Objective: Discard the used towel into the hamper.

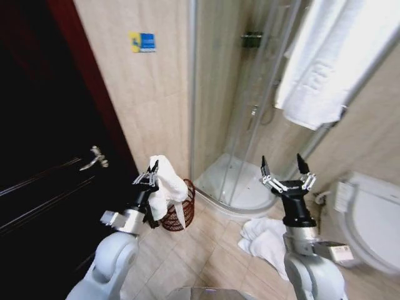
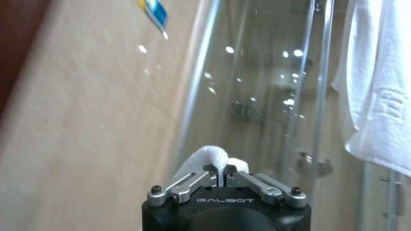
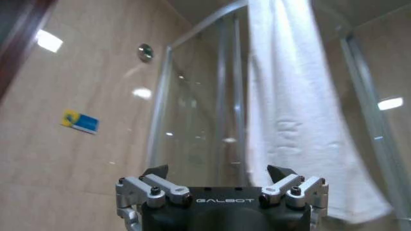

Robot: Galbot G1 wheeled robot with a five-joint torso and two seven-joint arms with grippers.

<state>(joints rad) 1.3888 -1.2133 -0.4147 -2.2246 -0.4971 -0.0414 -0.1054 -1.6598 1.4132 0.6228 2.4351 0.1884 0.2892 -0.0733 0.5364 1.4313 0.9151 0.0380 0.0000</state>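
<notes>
- The left pincer (image 1: 152, 173) is raised above the floor beside the dark door (image 1: 44, 156), its jaws closed tight on a white towel (image 1: 166, 187). In the left wrist view the fingers (image 2: 192, 180) meet on a small bunched fold of cloth (image 2: 209, 159), so the hold looks shallow.
- The towel hangs down from the pincer, its lower end draped in front of the near rim of the hamper (image 1: 181, 209). The hamper stands on the tiled floor, between the door and the corner of the glass shower cabin (image 1: 237, 112).
- Risk one: the grip is on a thin pinch. A jolt could, in my judgement, let the cloth slip free before it is over the opening.
- Risk two: I cannot tell whether the towel hangs over the mouth of the hamper or just to its near side. Released short, it would land on the floor or hang over the rim.
- Risk three: the hamper is light and open-woven. A trailing end could snag on the weave or rim, and a low pass of the arm could tip it.
- The right pincer (image 1: 285, 170) is held up near the shower threshold, jaws spread wide and empty, well apart from the hamper.
- A second white cloth (image 1: 265, 240) lies crumpled on the floor beside the right arm; another towel (image 1: 312, 81) hangs above. Neither is in play at present.
</notes>
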